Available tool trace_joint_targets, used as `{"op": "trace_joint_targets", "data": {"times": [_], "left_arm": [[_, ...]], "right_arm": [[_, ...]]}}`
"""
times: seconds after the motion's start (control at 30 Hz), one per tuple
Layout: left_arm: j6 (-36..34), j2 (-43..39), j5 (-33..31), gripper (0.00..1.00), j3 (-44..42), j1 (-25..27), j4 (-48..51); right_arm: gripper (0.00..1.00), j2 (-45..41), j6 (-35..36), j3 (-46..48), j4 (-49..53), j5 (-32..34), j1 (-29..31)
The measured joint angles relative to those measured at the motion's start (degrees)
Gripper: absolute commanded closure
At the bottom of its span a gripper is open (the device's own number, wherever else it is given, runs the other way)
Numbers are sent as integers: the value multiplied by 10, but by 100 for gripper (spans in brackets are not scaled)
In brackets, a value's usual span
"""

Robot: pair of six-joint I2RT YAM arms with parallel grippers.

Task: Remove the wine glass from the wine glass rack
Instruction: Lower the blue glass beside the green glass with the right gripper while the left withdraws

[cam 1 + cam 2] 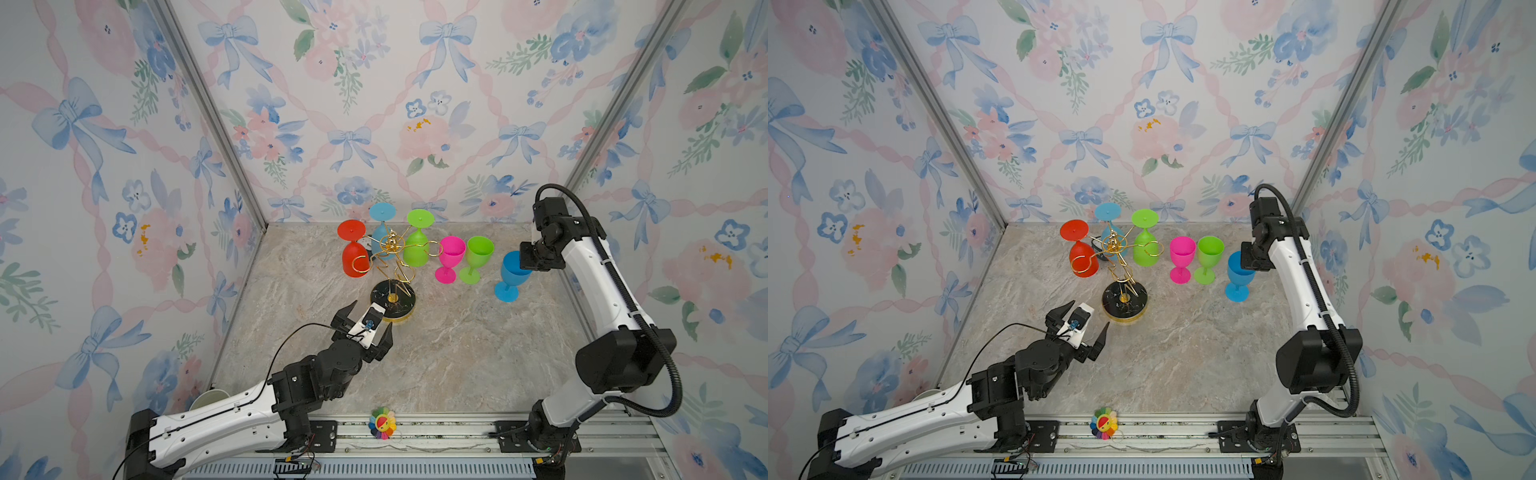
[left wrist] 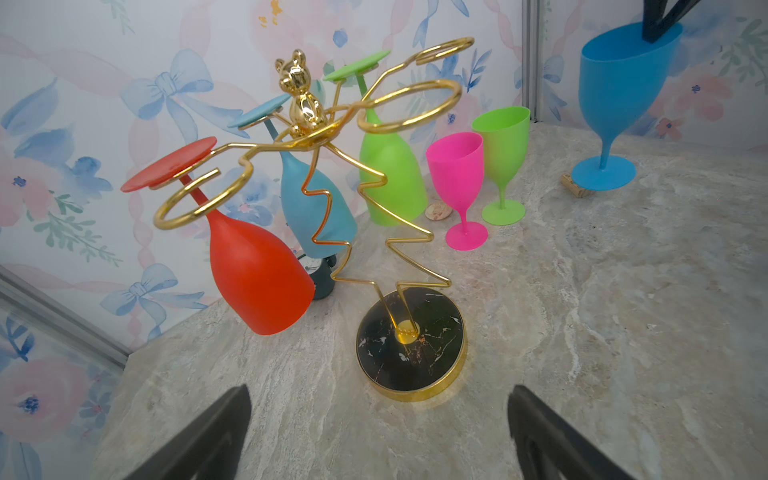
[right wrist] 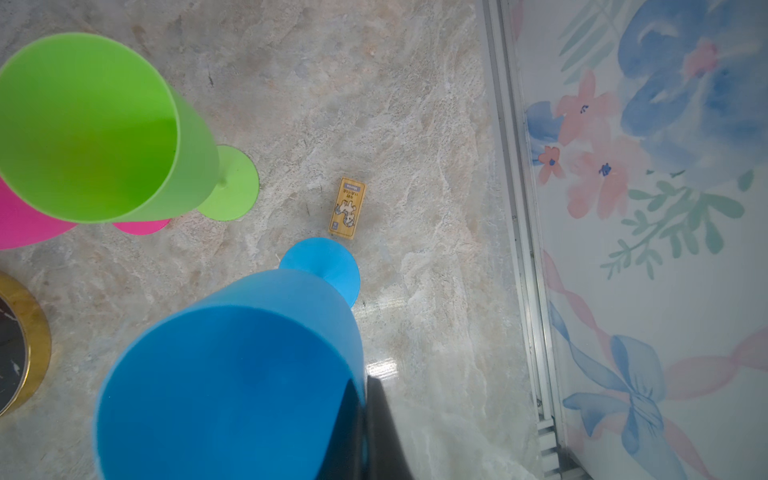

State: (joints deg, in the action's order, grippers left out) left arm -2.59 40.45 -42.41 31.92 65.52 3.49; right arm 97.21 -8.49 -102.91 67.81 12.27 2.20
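I read this as the carrying step. My right end effector (image 1: pixel 527 261) is closed on the rim of the blue glass (image 1: pixel 512 272), one finger inside the bowl. The glass is upright over the right of the bench (image 1: pixel 457 353), well apart from the rack (image 1: pixel 392 266). Its foot is still in the air above the bench. The pink glass (image 1: pixel 451 254) and green glass (image 1: pixel 478 251) stand between it and the rack.

My left end effector (image 1: pixel 372 315) is wide open and holds nothing, on the near side of the rack's base, close to it.

The red glass (image 1: pixel 354 259), teal glass (image 1: pixel 380 243) and hung green glass (image 1: pixel 417 249) hang upside down in the far loops, so the job looks about half done.

Next I should lower the glass to the bench, then open the right end effector and lift straight up, since a sideways pull on the rim could tip the glass. After that, the hung green glass is nearest that arm. Its stem must slide out through the loop's gap, and the left end effector may need to steady the base.
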Motion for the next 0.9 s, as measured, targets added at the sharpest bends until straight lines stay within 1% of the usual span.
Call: {"op": "trace_joint_targets", "data": {"times": [0.17,0.27,0.43,0.63,0.9], "left_arm": [[18,30,27,2,0,-10,15],[25,47,33,2,0,-11,23],[29,51,40,2,0,-21,26],[33,46,47,2,0,-35,26],[33,46,55,2,0,-41,27]], "right_arm": [[100,62,1,-60,-10,-3,-13],[100,93,5,-90,-14,-5,-18],[100,130,9,-130,-21,-23,-32],[100,160,8,-151,-39,-50,-47],[100,206,4,-184,-52,-70,-48]]}}
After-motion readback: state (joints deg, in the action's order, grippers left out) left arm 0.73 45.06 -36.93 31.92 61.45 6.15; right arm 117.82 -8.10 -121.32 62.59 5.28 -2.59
